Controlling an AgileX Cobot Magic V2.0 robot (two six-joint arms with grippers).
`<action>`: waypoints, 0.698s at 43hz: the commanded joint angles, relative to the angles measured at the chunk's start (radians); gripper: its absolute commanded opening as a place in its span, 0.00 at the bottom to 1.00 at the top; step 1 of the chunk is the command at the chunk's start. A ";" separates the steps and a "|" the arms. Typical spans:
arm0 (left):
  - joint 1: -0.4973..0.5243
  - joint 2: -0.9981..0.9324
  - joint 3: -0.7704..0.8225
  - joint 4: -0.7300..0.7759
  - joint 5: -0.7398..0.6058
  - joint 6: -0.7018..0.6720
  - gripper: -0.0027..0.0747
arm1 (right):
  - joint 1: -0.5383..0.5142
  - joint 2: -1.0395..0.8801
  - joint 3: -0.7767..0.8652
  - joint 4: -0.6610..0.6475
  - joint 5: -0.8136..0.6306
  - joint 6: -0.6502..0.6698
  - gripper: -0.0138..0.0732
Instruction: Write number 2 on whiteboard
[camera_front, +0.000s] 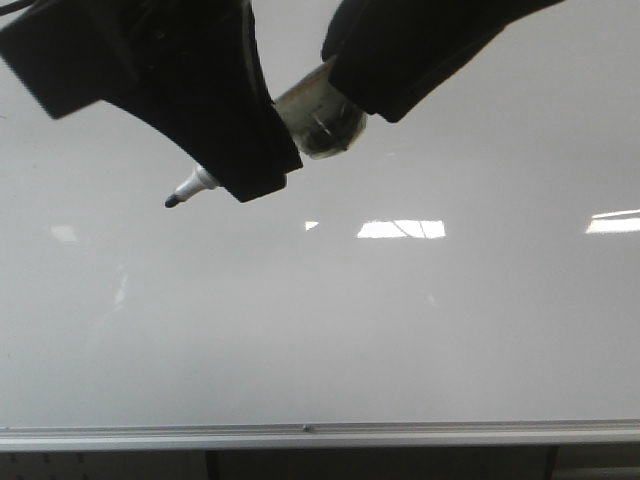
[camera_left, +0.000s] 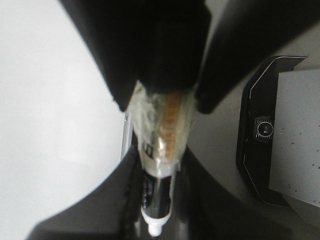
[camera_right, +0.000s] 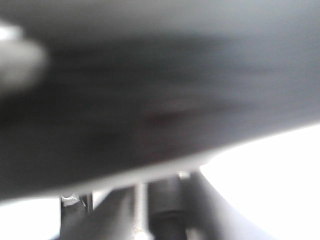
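The whiteboard (camera_front: 320, 330) fills the front view, with a silver rail (camera_front: 300, 435) along its bottom edge. No number 2 shows on it. My left gripper (camera_front: 250, 170) is shut on a marker (camera_front: 320, 122) whose body is wrapped in clear tape. The dark tip (camera_front: 173, 201) sticks out to the lower left, a little off the board. In the left wrist view the marker (camera_left: 162, 130) lies between my left gripper's (camera_left: 157, 215) fingers. My right gripper (camera_front: 370, 95) closes round the marker's rear end (camera_left: 172, 55). The right wrist view is blurred and dark.
Bright rectangular light reflections (camera_front: 400, 229) (camera_front: 613, 222) lie on the board. In the left wrist view a black device with a round button (camera_left: 262, 129) and a grey speckled panel (camera_left: 300, 135) sit beside the board (camera_left: 50, 100).
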 joint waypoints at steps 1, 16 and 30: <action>-0.006 -0.030 -0.033 -0.005 -0.046 -0.008 0.01 | 0.000 -0.021 -0.035 0.029 -0.015 -0.012 0.22; -0.006 -0.030 -0.033 -0.009 -0.048 -0.010 0.26 | 0.000 -0.021 -0.035 0.027 -0.010 -0.011 0.14; 0.001 -0.030 -0.033 -0.004 -0.030 -0.062 0.65 | 0.000 -0.021 -0.035 0.027 -0.010 -0.010 0.14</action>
